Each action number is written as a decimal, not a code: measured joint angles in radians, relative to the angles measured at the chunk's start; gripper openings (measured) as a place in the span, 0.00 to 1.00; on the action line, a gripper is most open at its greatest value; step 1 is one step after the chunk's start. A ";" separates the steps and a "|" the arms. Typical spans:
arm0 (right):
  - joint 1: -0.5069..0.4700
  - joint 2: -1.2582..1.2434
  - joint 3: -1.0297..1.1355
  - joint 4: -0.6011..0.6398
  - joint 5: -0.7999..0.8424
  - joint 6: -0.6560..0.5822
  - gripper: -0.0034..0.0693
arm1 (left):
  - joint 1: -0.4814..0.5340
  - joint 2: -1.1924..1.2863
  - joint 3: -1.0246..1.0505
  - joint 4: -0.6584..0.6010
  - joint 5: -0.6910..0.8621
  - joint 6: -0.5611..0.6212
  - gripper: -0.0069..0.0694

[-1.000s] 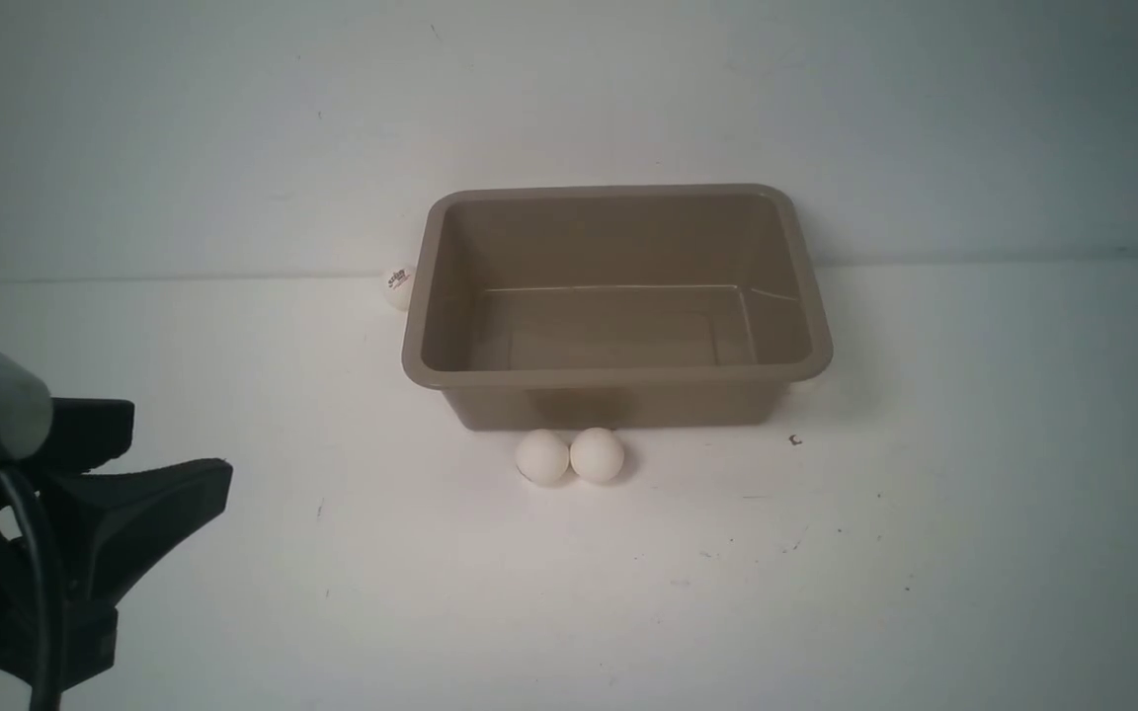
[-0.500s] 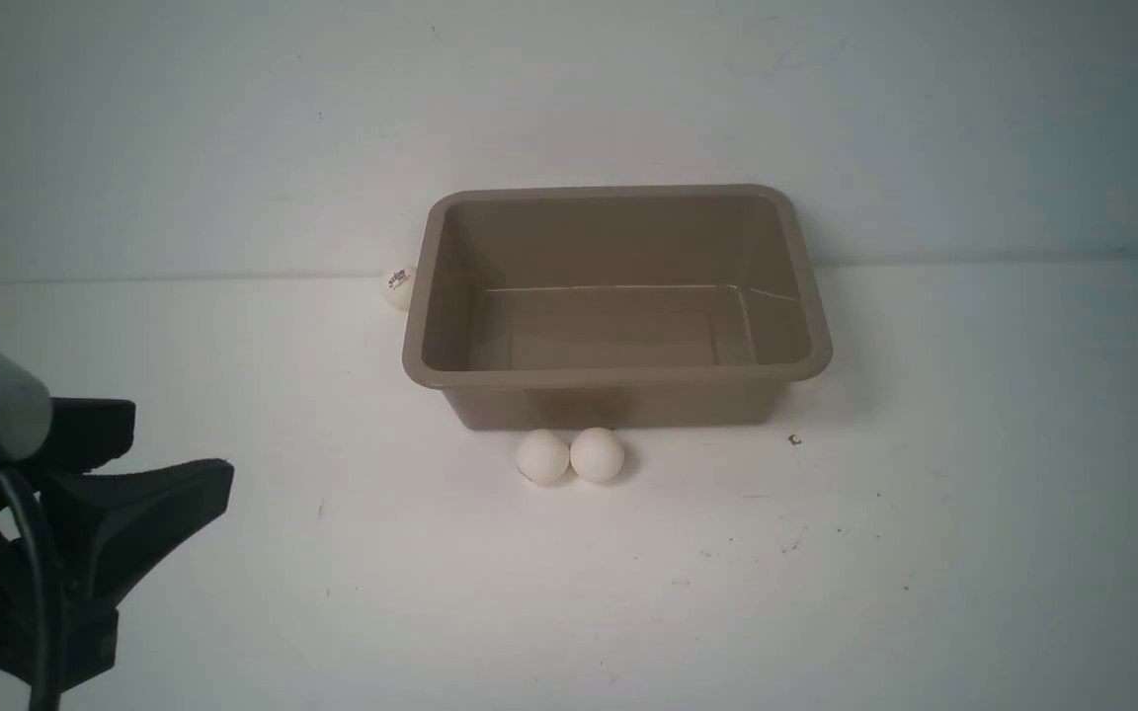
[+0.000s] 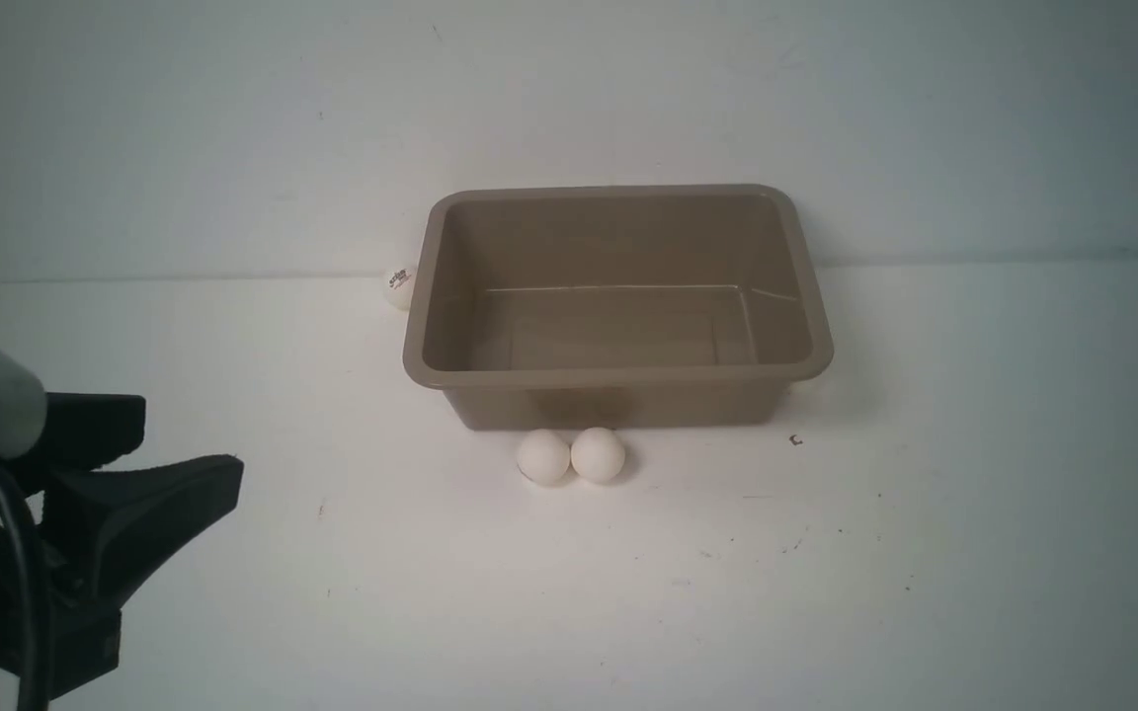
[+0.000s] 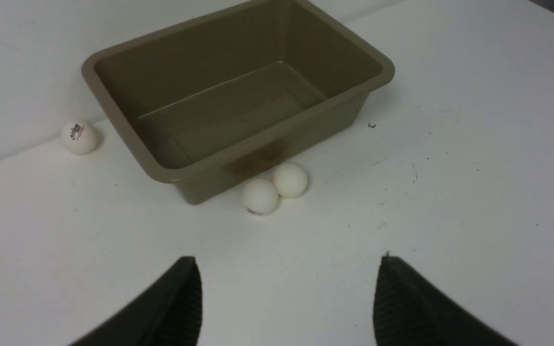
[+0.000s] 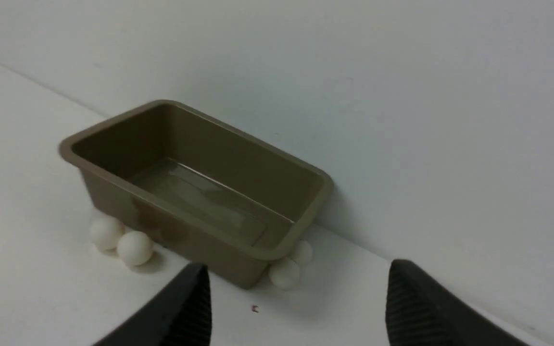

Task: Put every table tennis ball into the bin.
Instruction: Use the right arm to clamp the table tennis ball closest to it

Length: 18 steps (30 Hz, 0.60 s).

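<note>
While the bin point(image 3: 618, 376) stands empty by the far wall point(image 3: 569, 99), two table tennis balls point(image 3: 543, 457) point(image 3: 598, 454) touch each other at its near side, a logo ball point(image 3: 397, 286) sits off its far-left corner, two more balls point(image 5: 284, 273) point(image 5: 302, 252) at its right end. The left gripper point(image 4: 289, 288) and right gripper point(image 5: 297, 300) gape, holding nothing.

L end effector point(image 4: 287, 269) sits high at robot's left side, angled fwd and inward, jaws spread w/ nothing btwn; R end effector point(image 5: 298, 274) shows only from its wrist cam, jaws also apart, empty.
</note>
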 joint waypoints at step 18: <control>0.219 0.030 0.000 -0.070 -0.123 0.223 0.66 | 0.000 0.000 0.000 -0.065 0.007 0.019 0.66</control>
